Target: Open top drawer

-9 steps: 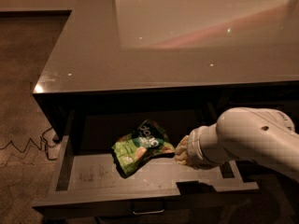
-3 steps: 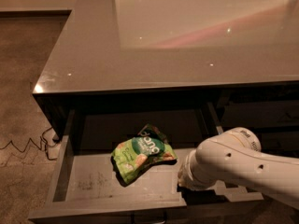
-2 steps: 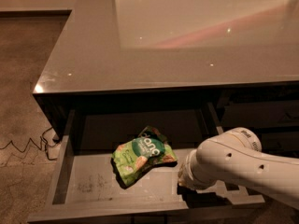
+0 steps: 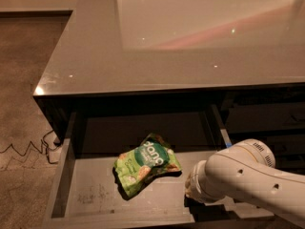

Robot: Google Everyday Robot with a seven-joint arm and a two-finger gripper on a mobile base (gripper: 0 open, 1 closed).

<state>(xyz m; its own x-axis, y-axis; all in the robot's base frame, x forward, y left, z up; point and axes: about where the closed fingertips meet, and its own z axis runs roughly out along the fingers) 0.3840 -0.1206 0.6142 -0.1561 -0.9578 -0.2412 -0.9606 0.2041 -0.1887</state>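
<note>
The top drawer (image 4: 90, 197) stands pulled well out from under the bench (image 4: 190, 46), whose grey top is polished and reflective. The drawer is a wide, shallow, dark grey tray with a scuffed matte floor. Near the middle of that floor lies a crinkled, glossy green snack bag (image 4: 145, 168). A smooth white arm (image 4: 248, 175) reaches over the drawer's front right corner. The gripper (image 4: 189, 191) at its tip is mostly hidden, so its hold cannot be told. Pulling further could perhaps drag the drawer off its runners.
</note>
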